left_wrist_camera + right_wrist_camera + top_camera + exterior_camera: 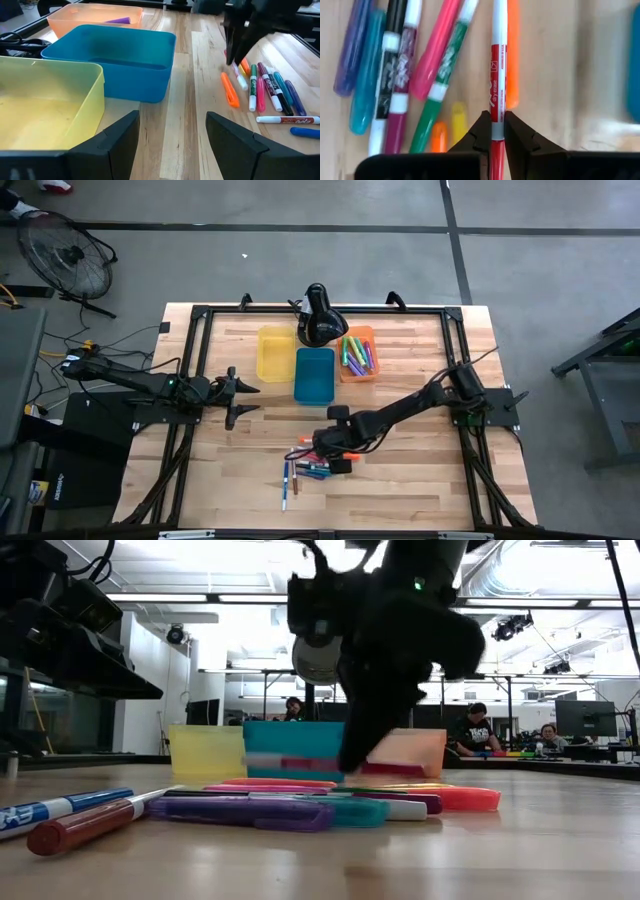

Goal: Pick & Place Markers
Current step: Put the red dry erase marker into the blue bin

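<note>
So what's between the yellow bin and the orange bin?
The blue bin sits between the yellow bin and the orange bin, though a little nearer the marker pile. The high view shows it best.

bare table [420,480] right of markers [305,468], bins [314,375] crowding back

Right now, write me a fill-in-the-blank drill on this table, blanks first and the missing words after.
1. The right hand is shut on a white marker with a ____ band.
2. The left hand waits beside the yellow bin with its fingers ____.
3. The only bin already holding markers is the ____ one.
4. Between the yellow and orange bins stands the ____ bin.

Missing words: red; open; orange; blue
</note>
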Controlling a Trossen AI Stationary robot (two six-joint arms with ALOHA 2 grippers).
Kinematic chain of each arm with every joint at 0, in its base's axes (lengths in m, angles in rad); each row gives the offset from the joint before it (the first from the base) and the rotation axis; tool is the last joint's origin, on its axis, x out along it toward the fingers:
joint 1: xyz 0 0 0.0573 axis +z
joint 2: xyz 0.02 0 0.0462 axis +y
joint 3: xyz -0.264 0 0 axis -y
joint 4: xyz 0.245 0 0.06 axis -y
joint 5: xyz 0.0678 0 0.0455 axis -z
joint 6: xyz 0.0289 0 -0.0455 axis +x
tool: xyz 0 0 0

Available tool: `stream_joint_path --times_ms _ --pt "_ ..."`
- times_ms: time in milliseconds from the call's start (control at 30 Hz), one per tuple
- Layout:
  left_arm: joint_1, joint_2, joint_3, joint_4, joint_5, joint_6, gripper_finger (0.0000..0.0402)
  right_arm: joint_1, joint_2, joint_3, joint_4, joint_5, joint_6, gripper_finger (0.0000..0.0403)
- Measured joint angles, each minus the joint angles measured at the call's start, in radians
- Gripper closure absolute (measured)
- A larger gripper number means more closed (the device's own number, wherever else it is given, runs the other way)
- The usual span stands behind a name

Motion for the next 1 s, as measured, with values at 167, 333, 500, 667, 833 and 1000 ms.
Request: stream_joint_path --times_ms 167,333,500,667,833,1000 --pt "0.000 0.000 0.000 0.000 0.000 0.000 0.0177 -0.016 -0.059 0.000 0.008 0.090 0.034 0.0383" --pt "0.000 0.000 0.000 0.000 0.000 0.000 0.0177 -0.063 -0.097 0.001 0.033 0.144 0.176 0.0383" --pt "0.000 0.000 0.000 0.000 0.000 0.000 0.0177 -0.135 -0.102 0.001 0.036 0.135 0.309 0.0383" --pt "0.000 0.000 0.000 0.000 0.000 0.000 0.0177 -0.216 -0.102 0.001 0.069 0.120 0.368 0.0380" --pt "0.000 0.000 0.000 0.000 0.000 0.000 0.0177 -0.280 -0.101 0.001 0.132 0.078 0.366 0.0383" --pt "0.000 0.000 0.000 0.000 0.000 0.000 0.0177 -0.327 -0.101 0.001 0.158 0.075 0.364 0.0379"
